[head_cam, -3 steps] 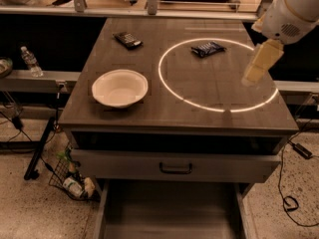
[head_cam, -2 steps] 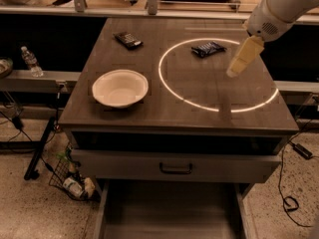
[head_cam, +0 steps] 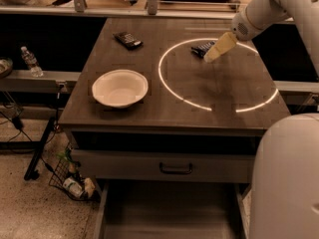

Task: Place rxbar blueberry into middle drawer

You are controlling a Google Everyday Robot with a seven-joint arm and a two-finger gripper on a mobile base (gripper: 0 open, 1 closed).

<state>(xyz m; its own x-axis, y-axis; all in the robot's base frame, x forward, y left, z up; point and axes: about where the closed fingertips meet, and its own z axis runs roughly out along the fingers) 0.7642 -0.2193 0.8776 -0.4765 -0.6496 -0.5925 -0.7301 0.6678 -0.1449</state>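
The rxbar blueberry (head_cam: 200, 48), a small dark blue bar, lies on the far part of the tabletop inside the bright ring of light. My gripper (head_cam: 220, 47) hangs just above the table at the bar's right end and covers part of it. The white arm reaches in from the upper right. The middle drawer (head_cam: 169, 214) is pulled out at the bottom of the view, below the table's front, and its grey floor is bare.
A white bowl (head_cam: 119, 87) sits at the front left of the tabletop. A blacker flat bar (head_cam: 128, 39) lies at the far left. A closed drawer front with a black handle (head_cam: 175, 169) is above the open drawer. The robot's white body (head_cam: 285, 178) fills the lower right.
My gripper has moved left and farther back across the ring of light, from the table's right side to the blue bar's right end. The bar, the bowl and the drawer have not moved.
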